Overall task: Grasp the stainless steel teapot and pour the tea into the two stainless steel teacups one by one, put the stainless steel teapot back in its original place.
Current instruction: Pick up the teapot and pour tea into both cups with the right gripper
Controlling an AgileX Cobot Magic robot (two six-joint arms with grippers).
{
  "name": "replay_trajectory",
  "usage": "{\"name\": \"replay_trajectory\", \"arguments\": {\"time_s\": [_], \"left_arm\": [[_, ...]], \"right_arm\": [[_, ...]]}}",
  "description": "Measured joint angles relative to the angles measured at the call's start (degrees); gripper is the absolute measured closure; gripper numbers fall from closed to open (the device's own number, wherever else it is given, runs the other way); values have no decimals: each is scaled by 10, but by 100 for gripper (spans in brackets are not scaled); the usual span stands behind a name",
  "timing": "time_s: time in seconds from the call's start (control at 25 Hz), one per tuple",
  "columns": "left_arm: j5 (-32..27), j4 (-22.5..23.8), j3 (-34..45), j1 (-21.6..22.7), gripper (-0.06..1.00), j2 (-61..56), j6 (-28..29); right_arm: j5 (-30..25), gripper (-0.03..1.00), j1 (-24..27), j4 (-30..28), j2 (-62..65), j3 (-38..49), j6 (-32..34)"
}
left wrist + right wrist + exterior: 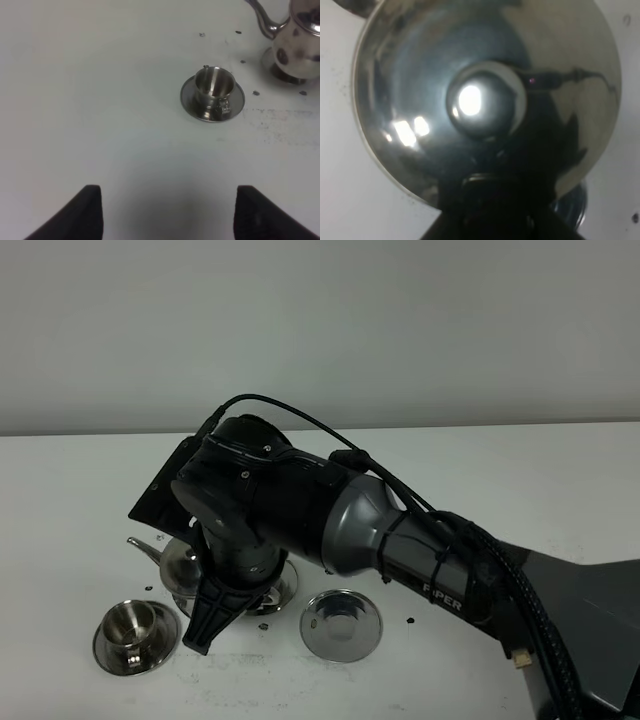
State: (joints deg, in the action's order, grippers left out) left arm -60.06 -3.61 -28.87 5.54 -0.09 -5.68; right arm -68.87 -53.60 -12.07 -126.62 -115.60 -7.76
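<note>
The stainless steel teapot point(176, 564) is held above the white table, its spout pointing left, largely covered by my right arm. In the right wrist view its domed lid point(415, 75) and knob fill the frame. My right gripper point(203, 630) point(487, 212) comes down over the pot's near side with its jaws shut; the handle is hidden under it. One teacup point(132, 624) point(214, 85) sits on its saucer front left of the pot. A flat, round steel dish point(342, 620) sits to the pot's right. My left gripper point(172, 215) is open over bare table, short of the left cup.
The right arm point(420, 550) stretches from the lower right across the middle of the table. Small dark specks point(255, 93) dot the surface around the pot. The table's back edge point(500, 426) meets a plain wall.
</note>
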Motion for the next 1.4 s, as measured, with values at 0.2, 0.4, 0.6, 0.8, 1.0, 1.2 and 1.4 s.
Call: {"name": "replay_trajectory", "arguments": {"time_s": [0.2,0.4,0.6,0.8,1.0,1.2,1.4], "left_arm": [[0,0,0,0,33,0,1],[0,0,0,0,33,0,1],[0,0,0,0,33,0,1],[0,0,0,0,33,0,1],[0,0,0,0,33,0,1],[0,0,0,0,33,0,1],[0,0,0,0,33,0,1]], "right_arm": [[7,76,-19,-33,0,0,11],[0,76,-30,-51,-16,0,18],[-8,76,-39,-57,-34,0,24],[-14,76,-43,-70,-39,0,29],[-19,76,-52,-99,-39,0,35],[-19,76,-61,-104,-41,0,37],[-19,76,-64,-104,-53,0,37]]}}
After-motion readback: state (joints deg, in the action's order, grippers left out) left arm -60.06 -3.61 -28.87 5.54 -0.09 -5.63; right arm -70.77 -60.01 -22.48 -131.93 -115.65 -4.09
